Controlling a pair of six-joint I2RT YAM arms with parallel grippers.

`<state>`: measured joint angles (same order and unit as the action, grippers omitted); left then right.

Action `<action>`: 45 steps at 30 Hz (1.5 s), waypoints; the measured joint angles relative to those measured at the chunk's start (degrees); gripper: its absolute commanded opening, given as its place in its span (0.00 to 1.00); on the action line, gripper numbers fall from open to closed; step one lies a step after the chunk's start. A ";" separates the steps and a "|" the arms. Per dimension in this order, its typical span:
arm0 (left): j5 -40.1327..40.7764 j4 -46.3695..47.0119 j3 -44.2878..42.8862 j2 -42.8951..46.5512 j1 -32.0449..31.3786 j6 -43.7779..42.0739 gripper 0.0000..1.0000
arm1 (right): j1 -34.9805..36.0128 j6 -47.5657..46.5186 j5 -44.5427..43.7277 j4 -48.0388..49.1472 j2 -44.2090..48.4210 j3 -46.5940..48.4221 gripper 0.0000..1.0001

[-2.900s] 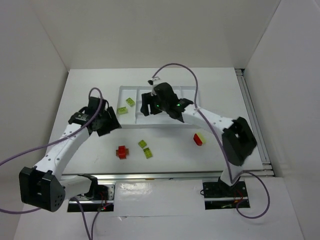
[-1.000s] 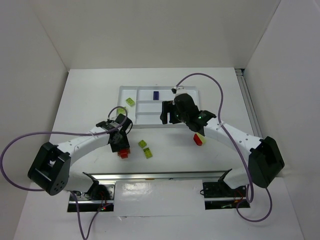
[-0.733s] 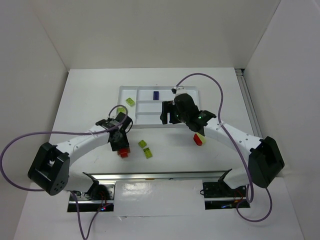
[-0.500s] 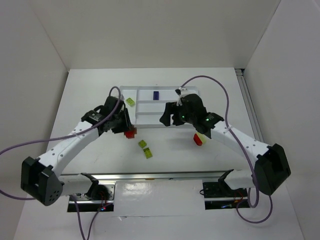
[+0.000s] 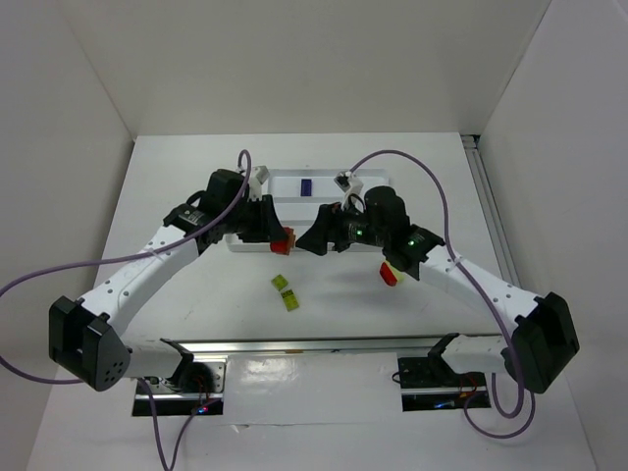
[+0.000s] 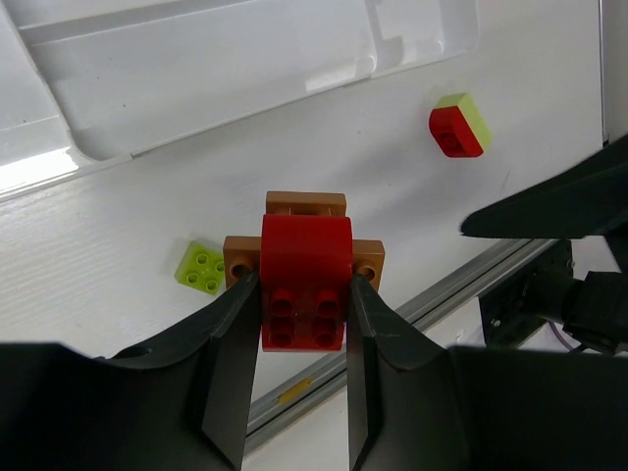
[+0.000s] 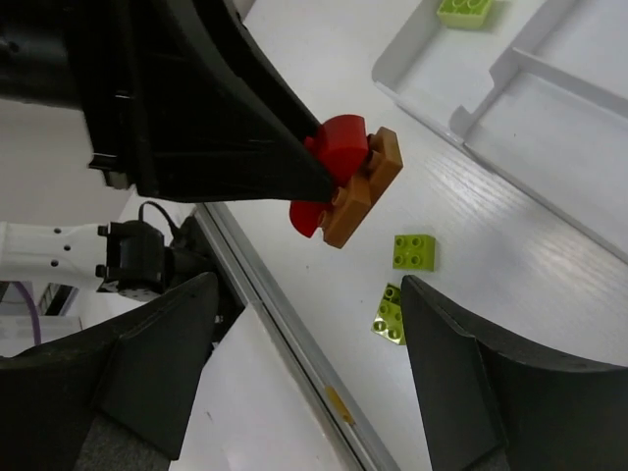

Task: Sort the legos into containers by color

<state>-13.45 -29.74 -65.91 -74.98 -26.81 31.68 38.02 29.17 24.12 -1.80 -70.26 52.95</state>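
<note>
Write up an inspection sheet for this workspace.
Surface: white table, no spills seen.
Job's things: white tray holding a blue brick; two yellow-green bricks and a red-and-green brick lie loose on the table.
Clutter: nothing seen.
Grippers: left gripper shut on red-and-orange bricks, held in the air near the tray's front edge; right gripper open, empty.
Cables: purple cables loop above both arms, clear of the bricks.
Surroundings: white walls on three sides.
</note>
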 measured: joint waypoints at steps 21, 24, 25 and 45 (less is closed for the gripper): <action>-2.73 1.27 -0.13 -0.17 0.00 -0.13 0.00 | 2.45 4.98 0.39 8.57 -10.01 -0.04 0.52; -3.10 1.38 -0.13 -0.17 0.00 -0.13 0.00 | 2.45 5.46 0.63 9.73 -10.12 -0.04 0.42; -3.28 1.46 -0.13 -0.15 0.02 -0.15 0.00 | 2.45 5.68 0.50 9.84 -10.12 -0.11 0.39; -4.94 1.09 -2.97 -0.37 1.27 -0.28 0.00 | 2.73 6.80 -1.25 11.26 -10.14 -3.15 0.15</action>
<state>-18.39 -28.64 -68.88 -75.35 -25.54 31.40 40.75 35.97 22.87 9.45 -80.40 49.80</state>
